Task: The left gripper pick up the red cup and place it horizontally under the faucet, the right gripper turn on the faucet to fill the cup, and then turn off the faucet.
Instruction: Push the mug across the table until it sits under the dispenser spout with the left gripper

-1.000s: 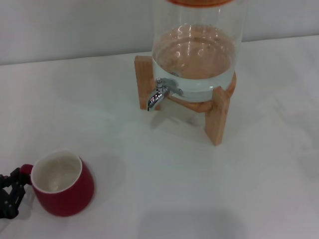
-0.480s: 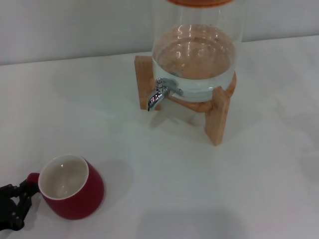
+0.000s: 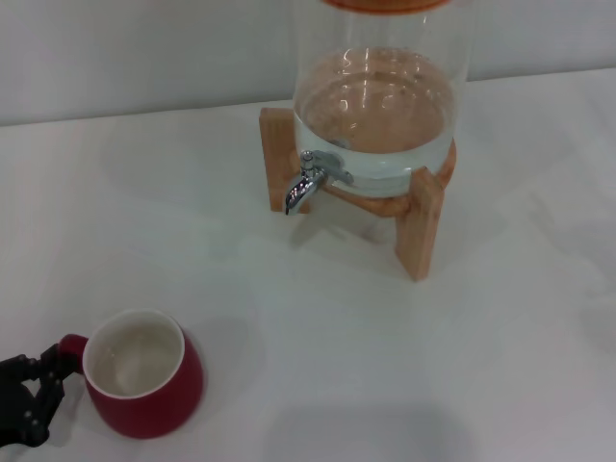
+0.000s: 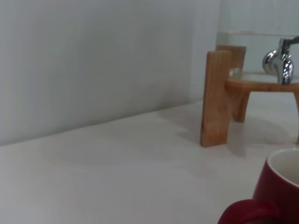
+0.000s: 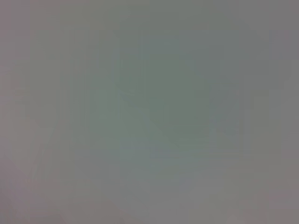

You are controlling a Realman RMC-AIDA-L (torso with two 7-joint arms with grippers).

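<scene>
The red cup sits at the near left of the white table, mouth up and slightly tilted, with its cream inside showing. My left gripper is at the cup's left side, shut on its small red handle. In the left wrist view the cup's rim and handle fill the near corner. The chrome faucet juts from the glass jar, far back and to the right of the cup; it also shows in the left wrist view. The right gripper is out of view.
The jar holds water and rests on a wooden stand, which also shows in the left wrist view. A pale wall runs behind the table. The right wrist view shows only a blank grey surface.
The left gripper and the cup have moved together to the right and toward the near edge of the table. The jar and faucet have not moved.
</scene>
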